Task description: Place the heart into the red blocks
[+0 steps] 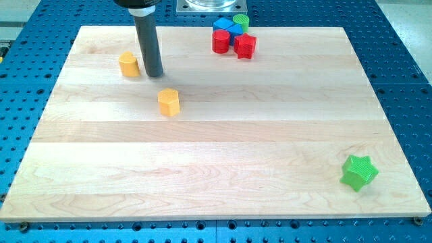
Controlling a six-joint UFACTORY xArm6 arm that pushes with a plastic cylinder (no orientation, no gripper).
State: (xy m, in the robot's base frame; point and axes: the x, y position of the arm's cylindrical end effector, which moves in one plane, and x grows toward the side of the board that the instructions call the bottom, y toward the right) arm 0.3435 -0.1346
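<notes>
A yellow block (pixel 169 102) that looks hexagonal lies on the wooden board (pixel 216 155), left of centre. A second yellow block (pixel 129 65), with a shape I cannot make out, sits at the upper left. Two red blocks stand near the view's top centre, a rounded one (pixel 221 42) and an angular one (pixel 245 46), side by side. My tip (pixel 154 73) rests on the board just right of the upper yellow block. It is above and a little left of the hexagonal block, and well left of the red blocks.
Two blue blocks (pixel 228 27) and a small green block (pixel 241 20) crowd just behind the red ones at the board's top edge. A green star (pixel 358 172) lies at the lower right. Blue perforated table surrounds the board.
</notes>
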